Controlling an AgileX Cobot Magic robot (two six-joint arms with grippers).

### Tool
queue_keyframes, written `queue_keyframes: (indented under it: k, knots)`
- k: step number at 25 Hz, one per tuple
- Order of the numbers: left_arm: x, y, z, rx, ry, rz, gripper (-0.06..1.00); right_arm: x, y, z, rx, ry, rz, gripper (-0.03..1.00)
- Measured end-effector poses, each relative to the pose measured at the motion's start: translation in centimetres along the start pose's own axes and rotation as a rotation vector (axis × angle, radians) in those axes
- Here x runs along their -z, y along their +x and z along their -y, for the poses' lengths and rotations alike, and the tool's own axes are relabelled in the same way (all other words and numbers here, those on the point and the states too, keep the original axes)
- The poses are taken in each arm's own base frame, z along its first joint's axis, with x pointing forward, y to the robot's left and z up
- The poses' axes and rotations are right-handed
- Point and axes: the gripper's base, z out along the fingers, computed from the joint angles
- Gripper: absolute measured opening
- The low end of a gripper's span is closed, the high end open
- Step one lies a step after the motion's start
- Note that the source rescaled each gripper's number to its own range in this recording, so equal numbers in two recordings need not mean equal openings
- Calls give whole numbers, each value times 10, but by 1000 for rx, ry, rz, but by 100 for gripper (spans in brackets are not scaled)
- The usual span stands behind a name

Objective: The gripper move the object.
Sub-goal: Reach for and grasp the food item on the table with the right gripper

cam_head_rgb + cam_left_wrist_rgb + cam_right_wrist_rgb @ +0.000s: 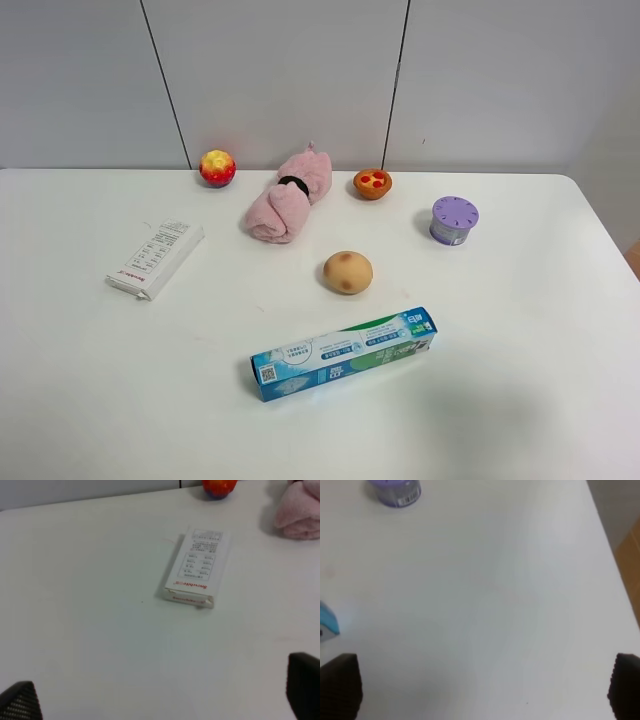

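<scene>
The toothpaste box (pixel 343 354) lies near the right claw (pixel 482 692), whose jaws are spread wide and grip nothing. The left claw (pixel 160 697) is spread too. The tart (pixel 372 183) sits far ahead of both, near the pink towel (pixel 290 196).

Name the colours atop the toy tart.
The tart has a yellow top with red dots; clearest in the exterior high view.

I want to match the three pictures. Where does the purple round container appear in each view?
Exterior high: the purple container stands right of the middle, in the far row of things.
Left wrist: not in it.
Right wrist: the purple container is cut off at the picture's edge.
Shared landmark: the blue toothpaste box, of which the right wrist view shows only a corner; the left wrist view lacks it.
</scene>
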Motion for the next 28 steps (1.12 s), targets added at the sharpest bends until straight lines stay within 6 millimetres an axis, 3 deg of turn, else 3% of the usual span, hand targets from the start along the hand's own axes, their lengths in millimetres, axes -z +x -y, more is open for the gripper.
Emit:
queue_keyframes:
  k: [7, 12, 21, 28]
  knots:
    - [0, 0, 0, 0, 0, 0, 100, 9, -75, -5, -10, -22, 100, 100]
    - [0, 0, 0, 0, 0, 0, 100, 0, -123, -9, -6, -18, 94, 99]
    - [0, 0, 0, 0, 0, 0, 100, -43, -190, -21, 19, -30, 25, 92]
    - [0, 0, 0, 0, 0, 0, 100, -88, -212, -32, 35, -73, -71, 92]
